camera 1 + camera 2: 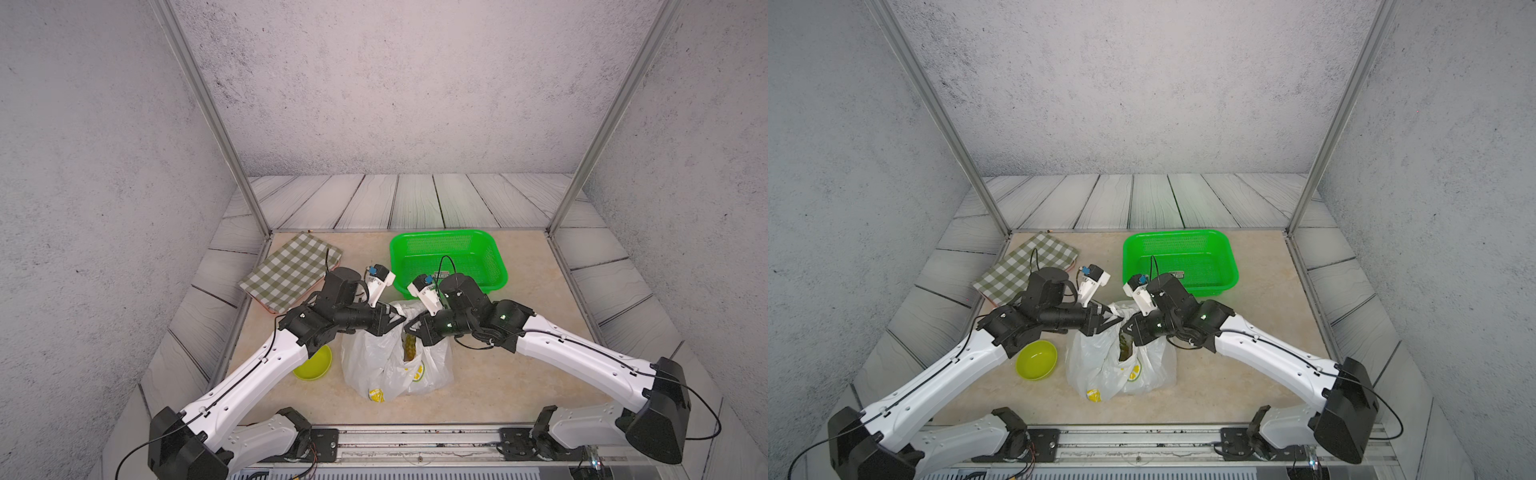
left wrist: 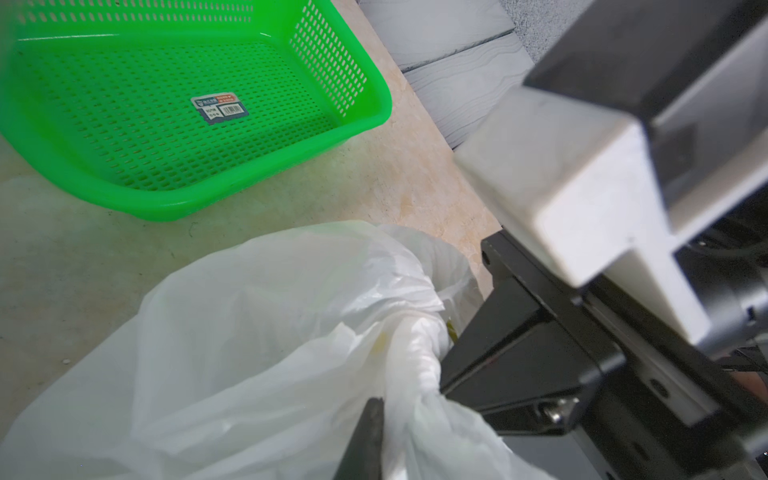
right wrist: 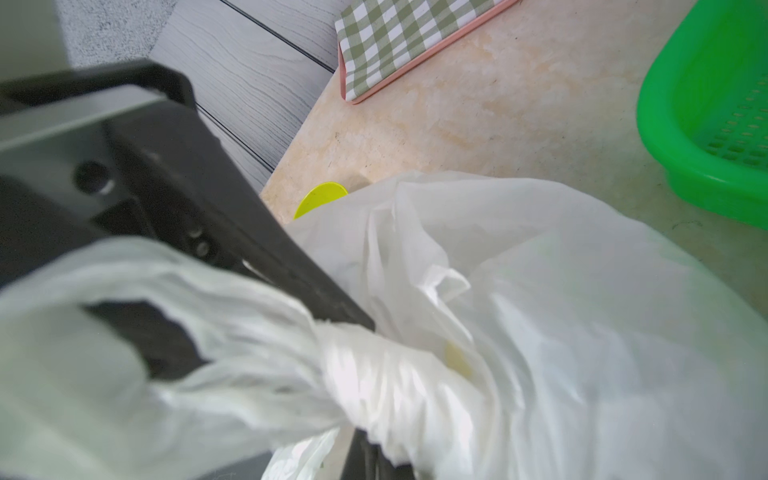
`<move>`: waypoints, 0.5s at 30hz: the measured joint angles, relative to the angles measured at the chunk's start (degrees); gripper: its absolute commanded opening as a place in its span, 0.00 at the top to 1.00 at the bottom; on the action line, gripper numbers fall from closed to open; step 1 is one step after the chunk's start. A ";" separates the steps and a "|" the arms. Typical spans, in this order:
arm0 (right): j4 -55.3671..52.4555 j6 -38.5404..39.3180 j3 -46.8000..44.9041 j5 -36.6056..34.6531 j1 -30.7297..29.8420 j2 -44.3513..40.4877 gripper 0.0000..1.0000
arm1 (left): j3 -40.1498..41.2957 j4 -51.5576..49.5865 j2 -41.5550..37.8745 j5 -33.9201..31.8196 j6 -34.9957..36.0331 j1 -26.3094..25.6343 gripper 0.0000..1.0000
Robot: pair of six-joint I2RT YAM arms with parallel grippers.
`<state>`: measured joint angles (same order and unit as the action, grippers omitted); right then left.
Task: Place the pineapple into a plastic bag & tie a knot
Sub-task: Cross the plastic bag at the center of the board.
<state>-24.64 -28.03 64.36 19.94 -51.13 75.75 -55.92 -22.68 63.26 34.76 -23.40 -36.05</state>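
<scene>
The plastic bag (image 1: 374,365) is sitting mid-desk toward the front edge, the pineapple (image 1: 410,347) showing inside. The right gripper (image 1: 409,328) is clenching the bag's twisted handle (image 2: 419,353). The left gripper (image 1: 397,321) is touching it, but I cannot tell how its jaws stand. The film is looking thin, soft and slippery, so I'm favouring the bunched handles.

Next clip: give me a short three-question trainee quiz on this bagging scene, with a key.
1. True or false: the pineapple lies in the green basket.
2. What sits beside the plastic bag, near the left arm? A. yellow-green bowl B. red cup C. blue plate
3. Which arm's jaws are shut on the bag's twisted handle?
Key: 1 false, it is inside the bag; 2 A; 3 the right gripper.
</scene>
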 measured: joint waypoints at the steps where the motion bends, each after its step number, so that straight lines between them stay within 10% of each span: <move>1: -0.09 0.00 0.00 0.00 0.04 0.00 1.00 | 0.00 -0.02 -0.02 0.44 -0.04 0.00 0.78; 15: 0.31 -0.20 0.00 3.21 0.11 -0.39 1.00 | 0.00 0.96 1.11 1.46 -0.81 0.00 0.68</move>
<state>-24.34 -28.23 64.36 23.16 -51.03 75.35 -55.92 -21.71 64.38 36.23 -24.21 -36.05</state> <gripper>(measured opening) 0.043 0.320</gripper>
